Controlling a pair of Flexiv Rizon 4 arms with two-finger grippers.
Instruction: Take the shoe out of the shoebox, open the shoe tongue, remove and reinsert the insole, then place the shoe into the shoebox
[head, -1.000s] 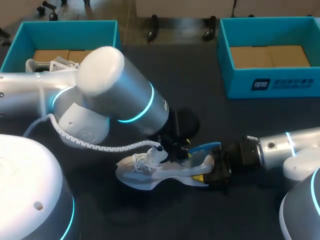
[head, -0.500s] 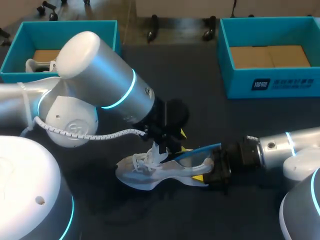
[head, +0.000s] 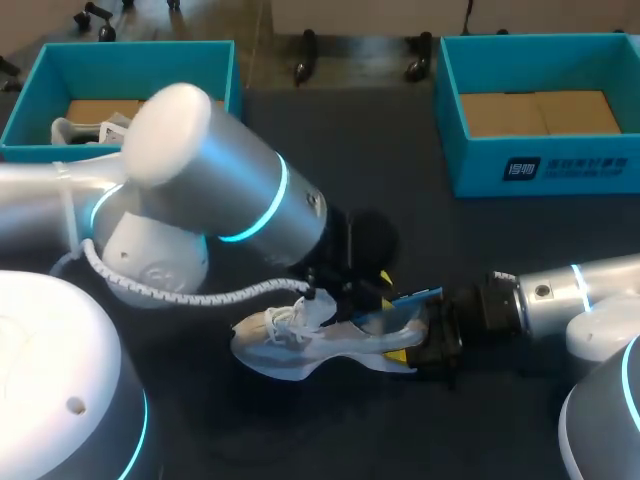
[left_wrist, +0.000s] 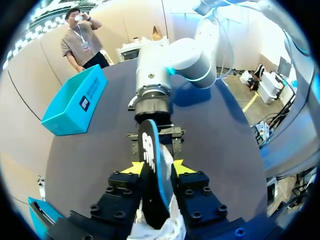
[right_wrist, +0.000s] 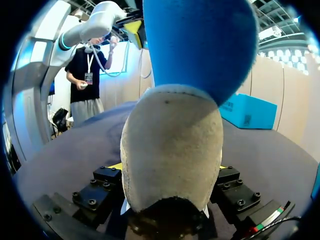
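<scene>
Low at centre frame, right gripper (head: 408, 350) clamps the shoe (head: 290, 340) by its heel so left gripper (left_wrist: 158, 167), pinching the insole (left_wrist: 149, 145), can slide it.

Dark table (head: 380, 150), teal left shoebox (head: 100, 75) and right shoebox (head: 580, 165) at far side, white shoe (head: 280, 345) nearer.

Head view: dim, even light from overhead on the dark matte surface (head: 480, 250). A soft, wide shadow pools beneath the left arm (head: 230, 190), whose white cap carries a broad dull highlight and whose cyan ring glows. The white shoe (head: 290, 340) is dimmer than the cap. Left wrist view: brighter; lines bow toward the rim; the insole (left_wrist: 149, 170), close to the lens, is soft. Right wrist view: the shoe's heel looms blurred in the middle, lit from above and shaded underneath.
</scene>
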